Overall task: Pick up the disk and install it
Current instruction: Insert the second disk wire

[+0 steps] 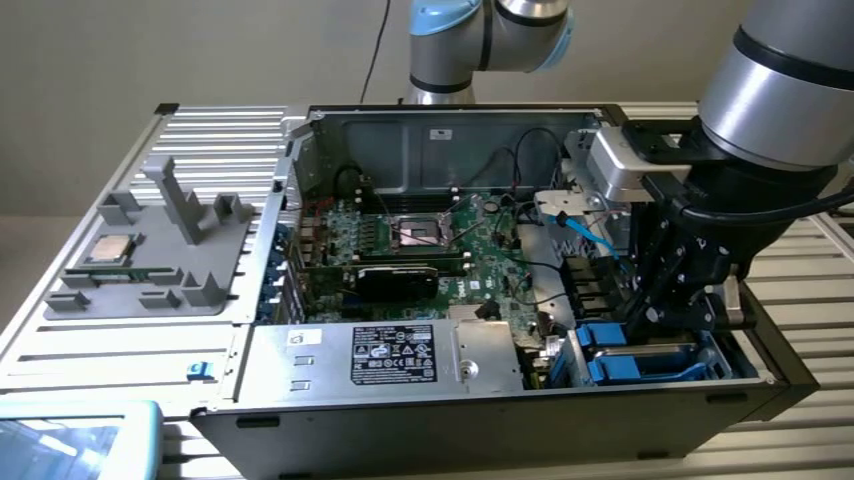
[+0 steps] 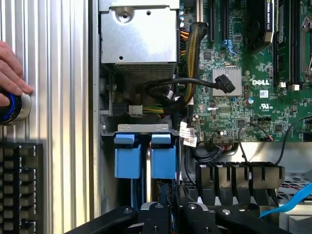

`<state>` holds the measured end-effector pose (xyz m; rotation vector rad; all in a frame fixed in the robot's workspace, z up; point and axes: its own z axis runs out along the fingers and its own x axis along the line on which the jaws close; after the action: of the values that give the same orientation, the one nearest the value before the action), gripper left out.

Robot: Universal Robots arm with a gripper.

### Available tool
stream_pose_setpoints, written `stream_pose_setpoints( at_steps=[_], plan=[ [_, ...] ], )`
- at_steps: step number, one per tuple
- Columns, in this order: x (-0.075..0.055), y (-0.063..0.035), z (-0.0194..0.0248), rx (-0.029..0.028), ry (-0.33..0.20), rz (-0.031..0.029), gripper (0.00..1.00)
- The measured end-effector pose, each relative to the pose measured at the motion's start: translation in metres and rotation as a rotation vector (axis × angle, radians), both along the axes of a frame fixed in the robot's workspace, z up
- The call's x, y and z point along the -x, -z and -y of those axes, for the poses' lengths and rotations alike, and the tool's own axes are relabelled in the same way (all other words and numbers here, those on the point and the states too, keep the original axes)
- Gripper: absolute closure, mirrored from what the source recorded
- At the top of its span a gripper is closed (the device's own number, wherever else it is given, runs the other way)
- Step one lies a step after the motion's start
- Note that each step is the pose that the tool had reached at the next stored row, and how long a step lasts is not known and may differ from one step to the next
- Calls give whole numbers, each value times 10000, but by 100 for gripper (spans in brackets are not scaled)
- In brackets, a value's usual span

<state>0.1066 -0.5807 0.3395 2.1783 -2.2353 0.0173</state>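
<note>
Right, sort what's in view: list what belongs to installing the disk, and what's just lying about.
Belongs to the job:
disk in blue bracket, edge-up in the drive bay
gripper, shut, over that bay
computer case

Just lying about:
processor chip on the grey tray
keyboard
person's hand on a knob

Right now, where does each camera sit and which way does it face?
Exterior view: off the arm, raised, looking down into the open computer case; the arm's gripper is down in the blue drive bay.
Wrist view: on the wrist, facing down past the gripper; a hand is in frame.
Shared: motherboard, blue bay.
</note>
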Motion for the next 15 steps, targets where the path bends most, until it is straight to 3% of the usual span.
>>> stream_pose_setpoints(
  at_steps=[15],
  plan=[
    [-3, 8, 2, -3, -3, -1, 84]
  ],
)
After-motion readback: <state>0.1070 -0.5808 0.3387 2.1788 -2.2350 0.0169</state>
